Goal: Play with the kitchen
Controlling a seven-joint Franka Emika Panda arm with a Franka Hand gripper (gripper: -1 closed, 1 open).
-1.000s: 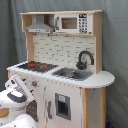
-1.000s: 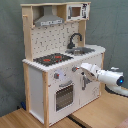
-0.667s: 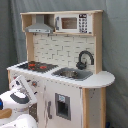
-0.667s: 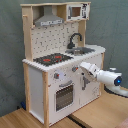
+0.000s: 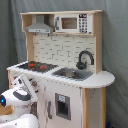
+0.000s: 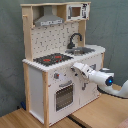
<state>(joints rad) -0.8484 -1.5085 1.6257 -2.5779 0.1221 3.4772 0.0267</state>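
The kitchen (image 5: pixel 70 95) is a white and light-wood toy with a black-red stovetop (image 5: pixel 36 65), a sink (image 5: pixel 71 74) with a black faucet (image 5: pixel 85 59), a grey hood (image 5: pixel 40 26) and a small microwave (image 5: pixel 72 22). In the second exterior view its oven door (image 6: pixel 63 96) sits below the knobs (image 6: pixel 56 76). My gripper (image 6: pixel 75 67) is up against the front panel, just under the counter edge and at the right-hand knob, above the oven door. In the first exterior view the gripper (image 5: pixel 29 84) is at the front panel below the stovetop.
A grey curtain (image 5: pixel 115 45) hangs behind the kitchen. The kitchen stands on a wooden table (image 6: pixel 95 112). My white arm (image 6: pixel 107 80) reaches in from the second exterior view's right, low in front of the cabinet.
The gripper has moved closer to the kitchen's front panel, leftward in the second exterior view, toward the knobs. The kitchen itself has not moved.
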